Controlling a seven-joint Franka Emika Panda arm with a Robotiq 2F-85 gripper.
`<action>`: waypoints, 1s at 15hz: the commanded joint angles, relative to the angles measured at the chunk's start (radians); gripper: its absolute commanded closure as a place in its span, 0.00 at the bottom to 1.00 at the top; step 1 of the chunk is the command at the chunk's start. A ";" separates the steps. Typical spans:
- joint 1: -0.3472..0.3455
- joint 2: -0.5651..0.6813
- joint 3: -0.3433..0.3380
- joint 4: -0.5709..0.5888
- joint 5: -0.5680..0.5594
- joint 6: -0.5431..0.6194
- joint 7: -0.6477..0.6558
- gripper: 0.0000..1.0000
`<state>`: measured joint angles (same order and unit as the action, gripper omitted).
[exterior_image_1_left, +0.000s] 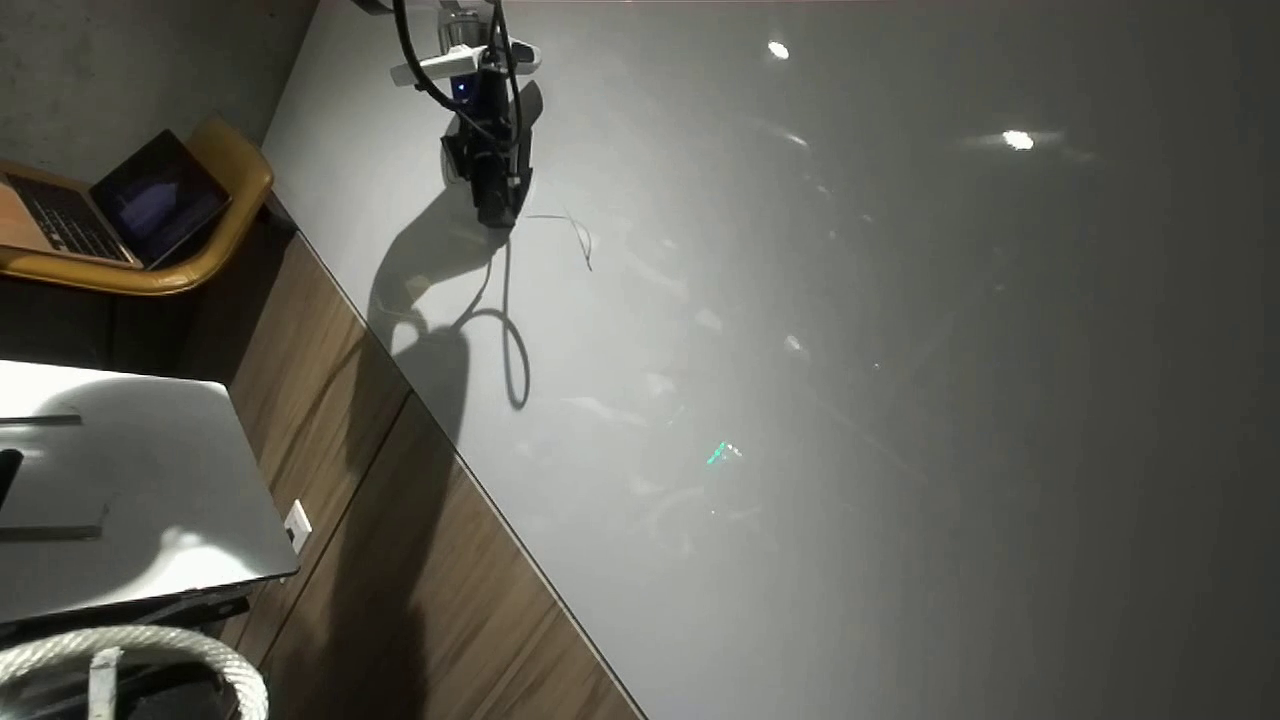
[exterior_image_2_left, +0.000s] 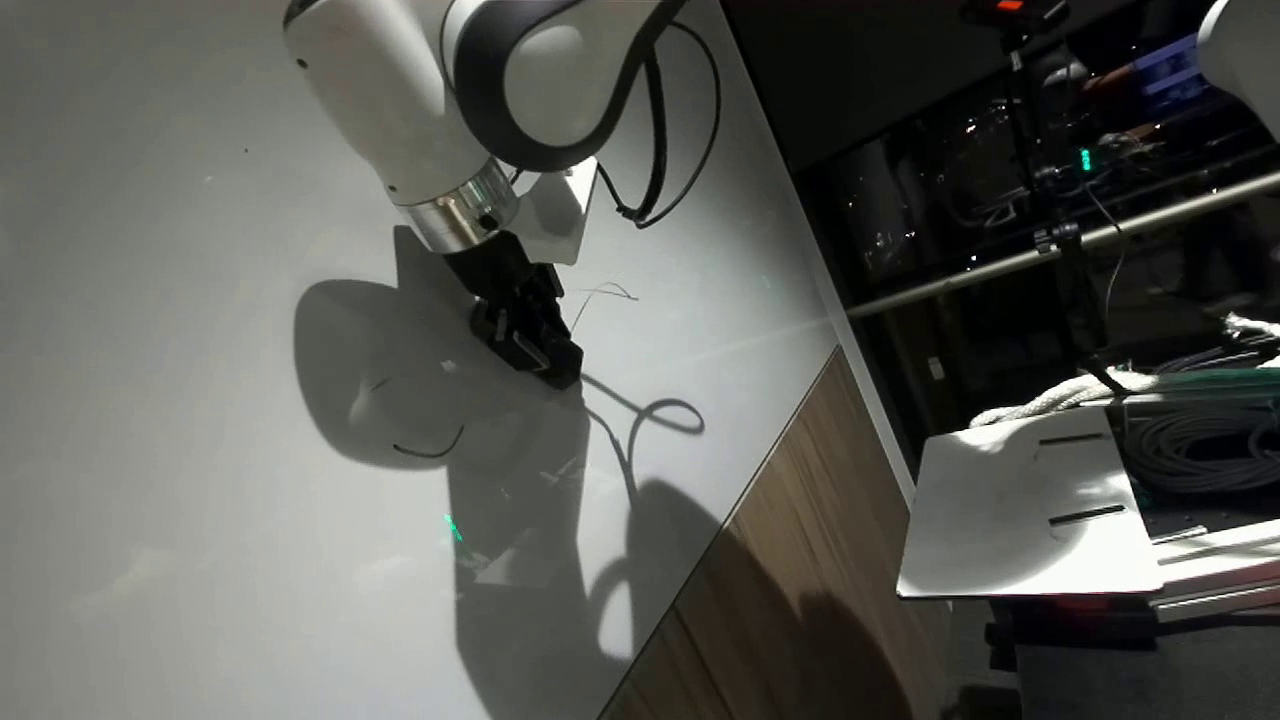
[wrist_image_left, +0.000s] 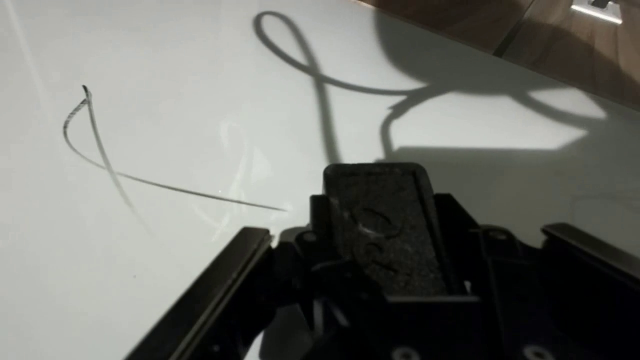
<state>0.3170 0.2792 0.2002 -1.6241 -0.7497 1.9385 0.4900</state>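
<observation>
Gripper (wrist_image_left: 382, 215) clamped on dark block (wrist_image_left: 390, 240), kind hard to tell; crossed lines (wrist_image_left: 114, 172) nearby; laptop (exterior_image_1_left: 125, 208) in yellow chair (exterior_image_1_left: 245, 190)

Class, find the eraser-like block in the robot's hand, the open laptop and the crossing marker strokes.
Eraser-like block (wrist_image_left: 386, 230): wrist view, its broad face.
Open laptop (exterior_image_1_left: 158, 200): an exterior view, its screen.
Crossing marker strokes (wrist_image_left: 112, 171): wrist view, where they cross.

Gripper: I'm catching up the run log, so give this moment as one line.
gripper: holds dark block | block: at white surface, contact unclear | thin dark strokes: left of block, wrist view
</observation>
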 joint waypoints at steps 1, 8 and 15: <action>0.033 0.077 -0.015 0.142 -0.005 -0.075 -0.058 0.71; -0.069 -0.059 -0.091 -0.005 -0.007 -0.077 -0.091 0.71; -0.248 -0.187 -0.190 -0.156 0.011 0.079 -0.108 0.71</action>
<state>0.1350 0.1084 0.0458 -1.7397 -0.7535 1.9008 0.4249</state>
